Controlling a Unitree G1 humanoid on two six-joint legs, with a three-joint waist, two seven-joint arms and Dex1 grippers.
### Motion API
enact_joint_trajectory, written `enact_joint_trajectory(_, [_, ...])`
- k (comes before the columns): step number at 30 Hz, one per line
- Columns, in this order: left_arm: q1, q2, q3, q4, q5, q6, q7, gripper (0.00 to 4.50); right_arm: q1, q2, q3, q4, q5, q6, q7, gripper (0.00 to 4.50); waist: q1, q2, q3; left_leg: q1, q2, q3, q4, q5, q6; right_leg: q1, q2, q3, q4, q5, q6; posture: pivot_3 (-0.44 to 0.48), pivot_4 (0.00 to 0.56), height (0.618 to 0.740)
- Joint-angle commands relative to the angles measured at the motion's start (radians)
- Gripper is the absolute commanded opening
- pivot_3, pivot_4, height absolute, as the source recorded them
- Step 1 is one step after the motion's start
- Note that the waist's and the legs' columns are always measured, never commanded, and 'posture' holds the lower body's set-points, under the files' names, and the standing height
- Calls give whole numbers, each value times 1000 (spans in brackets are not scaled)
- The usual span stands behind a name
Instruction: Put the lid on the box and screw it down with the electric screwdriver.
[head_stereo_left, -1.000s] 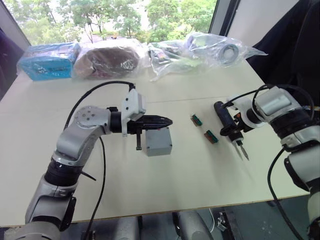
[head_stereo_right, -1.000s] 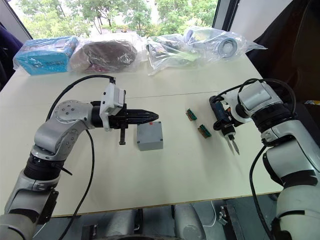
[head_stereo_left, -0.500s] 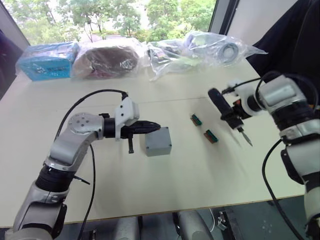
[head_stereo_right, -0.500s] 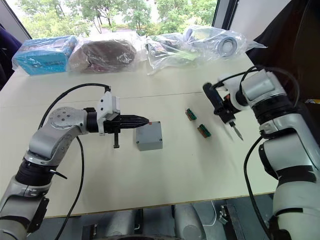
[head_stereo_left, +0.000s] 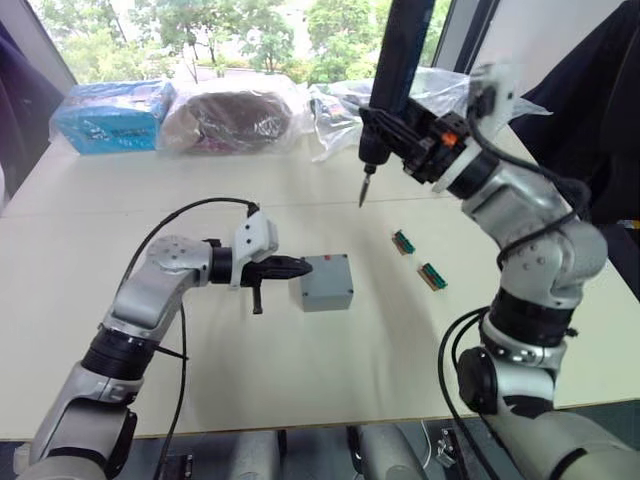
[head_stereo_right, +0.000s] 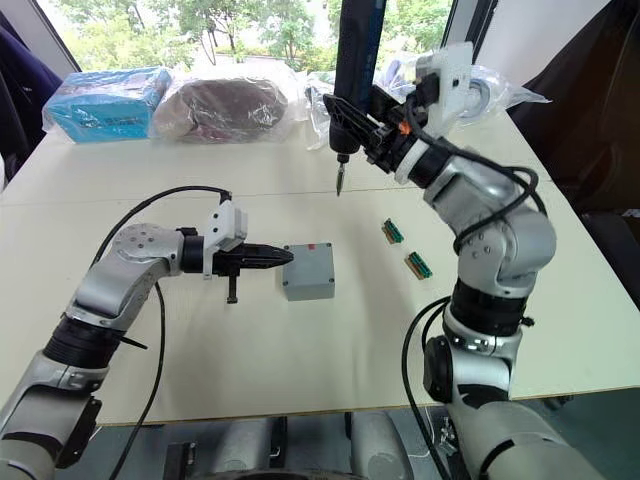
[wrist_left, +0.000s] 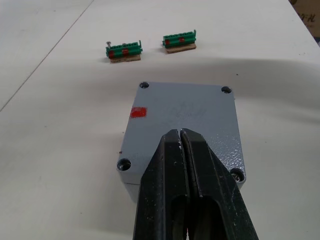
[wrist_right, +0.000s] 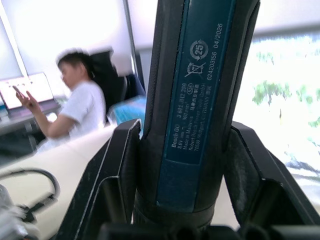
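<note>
Right gripper (head_stereo_left: 425, 150), in the left eye view, sits in the upper middle of the frame with its black fingers clamped around the electric screwdriver (head_stereo_left: 395, 75), which stands nearly upright, bit pointing down, high above the table (head_stereo_left: 300, 400). Left gripper (head_stereo_left: 300, 266) lies just left of centre, fingers pressed together and empty, tips at the near left edge of the lid (head_stereo_left: 325, 273); whether they touch it is hard to tell from here. The lid sits on the box (head_stereo_left: 328, 296), at frame centre. Two green-and-red pieces (head_stereo_left: 418, 259) lie to the right of centre, apart from the box.

Left wrist view: the closed fingers (wrist_left: 170, 195) rise from the bottom centre and overlap the lid's near edge; its red mark (wrist_left: 138, 112) is left of centre, with a screw hole at each corner.

Right wrist view: the screwdriver's blue label fills the centre between the two fingers (wrist_right: 120, 170), and a blurred person (wrist_right: 80, 107) sits at the left edge.
</note>
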Motion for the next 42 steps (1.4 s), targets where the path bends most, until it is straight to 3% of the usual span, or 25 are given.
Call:
enact_joint_trajectory(1, [-7,-25,-19,14,29,-31,9,0,109,72,97,-113,-1,-165,-24,1883,-1,0,0,1,0,0,0,0,0,0,1,0,1,0,0,0,150,740])
enact_joint_trajectory(10, [-1,-43,-34,52,71,-45,9,0,291,100,312,-27,-170,-476,-42,1883,-23,0,0,3,1,-1,0,1,-2,0,2,0,4,0,0,0,150,740])
enact_joint_trajectory(23, [-3,-34,-30,56,81,-44,-3,0,351,40,371,97,-255,-667,-19,1883,-24,0,0,7,1,-1,-1,1,-2,4,2,0,4,0,0,0,150,740])
enact_joint_trajectory(31, [-5,-35,-30,58,85,-43,-6,0,368,15,399,141,-282,-709,-2,1883,-24,0,0,9,1,-1,-1,1,-2,6,2,1,4,0,0,0,150,740])
enact_joint_trajectory(42, [9,-39,-40,65,99,-48,-1,0,415,3,469,178,-314,-517,-40,1883,-25,-3,-6,18,1,-1,-2,1,-2,14,3,1,2,-2,-3,0,150,740])
